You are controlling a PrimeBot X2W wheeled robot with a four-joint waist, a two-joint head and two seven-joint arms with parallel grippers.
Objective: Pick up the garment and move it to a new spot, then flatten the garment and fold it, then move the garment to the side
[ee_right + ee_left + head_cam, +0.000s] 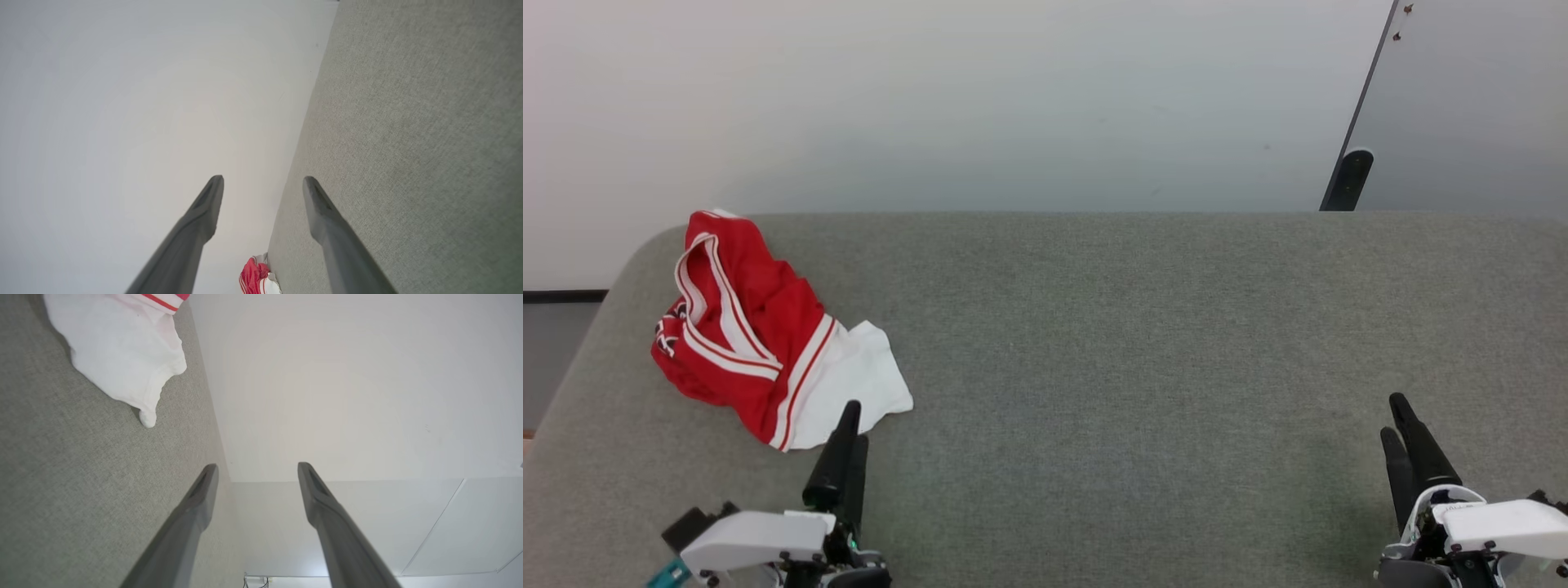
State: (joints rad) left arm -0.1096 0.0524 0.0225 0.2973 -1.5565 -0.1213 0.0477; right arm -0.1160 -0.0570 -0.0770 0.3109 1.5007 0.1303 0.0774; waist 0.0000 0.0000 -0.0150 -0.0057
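grey fabric surface (1143,343), maybe padded

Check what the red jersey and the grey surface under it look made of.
Red jersey: soft, thin textile, likely a synthetic sports knit. It is matte and lies crumpled in limp folds, with striped trim. The fibre cannot be told. Grey surface: woven or felt-like fabric covering, matte. A fine heathered grain shows up close, and the corner is rounded.
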